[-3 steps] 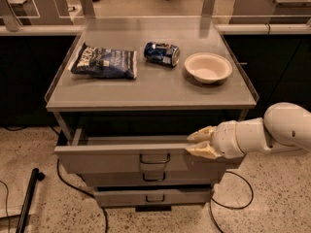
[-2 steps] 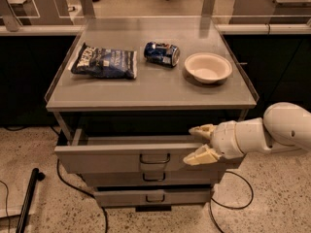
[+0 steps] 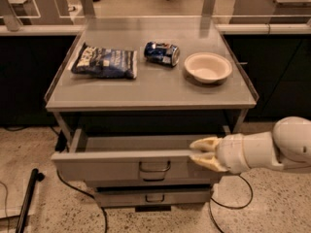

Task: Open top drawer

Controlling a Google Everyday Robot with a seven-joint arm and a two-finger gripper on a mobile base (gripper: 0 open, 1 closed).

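The top drawer (image 3: 97,166) is a wide grey metal drawer under the cart top, with a small dark loop handle (image 3: 154,167) at its centre. It stands pulled out, and its shallow grey tray (image 3: 131,142) shows. My gripper (image 3: 200,152) comes in from the right on a white arm (image 3: 272,149). Its cream fingers (image 3: 206,143) sit above and below the top edge of the drawer front, right of the handle, and pinch it. A narrower grey drawer (image 3: 121,197) below is closed.
On the cart top (image 3: 146,89) lie a dark chip bag (image 3: 104,62), a blue can on its side (image 3: 161,53) and a white bowl (image 3: 208,67). A black pole (image 3: 26,198) and cables lie on the floor at the left. Dark counters stand behind.
The fingers spread apart at the drawer's edge, then closed on it again. The drawer front now sits a little further out and lower in view.
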